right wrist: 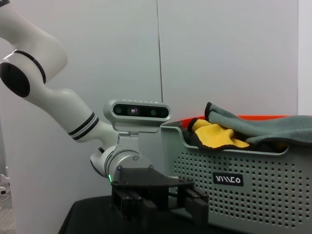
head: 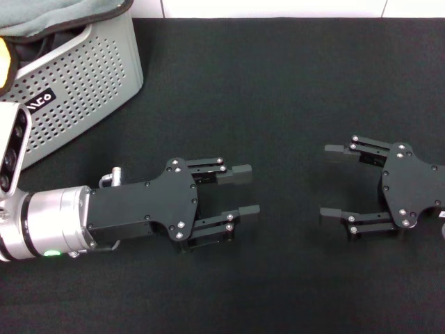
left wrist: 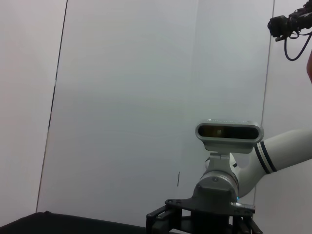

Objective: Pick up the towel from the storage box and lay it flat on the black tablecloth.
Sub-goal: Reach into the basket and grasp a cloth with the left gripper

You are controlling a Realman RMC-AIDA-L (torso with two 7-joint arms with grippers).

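Occupying the far left corner of the large matte black tablecloth point(head: 292, 76), the light grey perforated plastic storage box point(head: 83, 76) carries a black label with white letters on its wall. The plush towel point(head: 55, 17), grey-teal on one face and yellow-orange on the other with black edge trim, lies bunched inside the storage box and spills over its rim; the right wrist view shows a yellow fold point(right wrist: 214, 134) draped across the rim.

The left gripper point(head: 243, 191) sits well above the tablecloth, near the storage box on its right side, fingers pointing away from the box. Its jaws stand apart with nothing between them.

The right gripper point(head: 332, 181) is well apart from the storage box, farther right, facing the left gripper. Its jaws likewise stand wide apart and hold nothing.
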